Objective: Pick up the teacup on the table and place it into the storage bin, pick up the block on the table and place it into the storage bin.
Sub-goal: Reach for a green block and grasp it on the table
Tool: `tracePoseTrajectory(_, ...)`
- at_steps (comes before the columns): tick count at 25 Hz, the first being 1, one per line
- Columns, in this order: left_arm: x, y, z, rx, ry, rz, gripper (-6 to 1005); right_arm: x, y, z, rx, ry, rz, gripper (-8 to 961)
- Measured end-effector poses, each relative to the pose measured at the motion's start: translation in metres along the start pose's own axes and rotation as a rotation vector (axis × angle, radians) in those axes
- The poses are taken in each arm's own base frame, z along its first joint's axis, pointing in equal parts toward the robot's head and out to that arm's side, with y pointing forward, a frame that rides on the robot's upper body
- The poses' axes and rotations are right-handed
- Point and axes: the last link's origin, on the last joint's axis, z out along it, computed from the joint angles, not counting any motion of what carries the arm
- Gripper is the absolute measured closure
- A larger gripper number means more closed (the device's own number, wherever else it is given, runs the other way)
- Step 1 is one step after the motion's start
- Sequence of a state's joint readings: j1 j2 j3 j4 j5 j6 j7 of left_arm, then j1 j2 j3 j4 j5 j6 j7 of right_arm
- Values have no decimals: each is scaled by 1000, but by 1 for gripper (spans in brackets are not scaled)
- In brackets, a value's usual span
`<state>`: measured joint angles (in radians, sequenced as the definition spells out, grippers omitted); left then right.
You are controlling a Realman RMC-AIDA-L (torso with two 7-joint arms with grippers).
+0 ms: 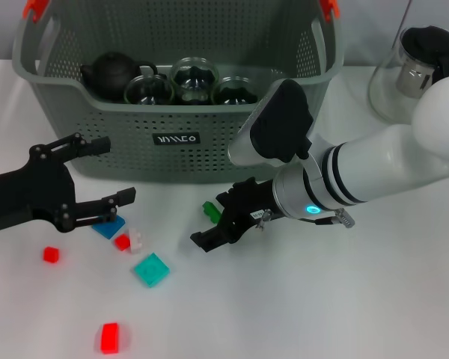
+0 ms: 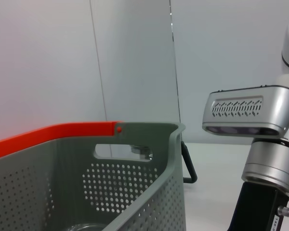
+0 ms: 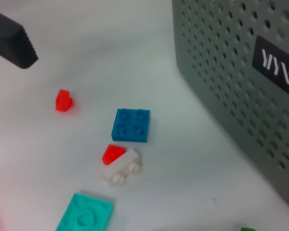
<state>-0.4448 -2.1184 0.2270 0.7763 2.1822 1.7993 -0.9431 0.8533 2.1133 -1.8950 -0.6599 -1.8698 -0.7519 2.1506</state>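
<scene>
The storage bin (image 1: pixel 176 161) stands at the back centre and holds three glass teacups (image 1: pixel 194 78) and a black teapot (image 1: pixel 112 71). A small green block (image 1: pixel 209 210) lies on the table in front of the bin. My right gripper (image 1: pixel 214 221) is down at it, open, with the block between its fingertips. Left of it lie a blue block (image 1: pixel 107 226), a red and white pair (image 1: pixel 129 240) and a teal block (image 1: pixel 151 269). My left gripper (image 1: pixel 108 173) hovers open by the bin's front left corner, above the blue block.
Two more red blocks (image 1: pixel 52 254) (image 1: pixel 110 336) lie near the table's front left. A glass pitcher (image 1: pixel 411 71) with a black lid stands at the back right. The right wrist view shows the bin wall (image 3: pixel 221 72) close beside the blue block (image 3: pixel 131 125).
</scene>
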Motion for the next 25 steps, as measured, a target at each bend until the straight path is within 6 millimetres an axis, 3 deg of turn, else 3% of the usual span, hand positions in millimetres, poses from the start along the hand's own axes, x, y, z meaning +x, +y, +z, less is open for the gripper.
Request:
tracePoseTrajectory(17, 0, 0, 0, 2, 3, 2, 153, 3, -4, 3, 22, -10, 31, 92)
tracePoseTrajectory(25, 1, -1, 0, 1, 4, 5, 152, 2, -6, 5, 60, -15, -5, 355)
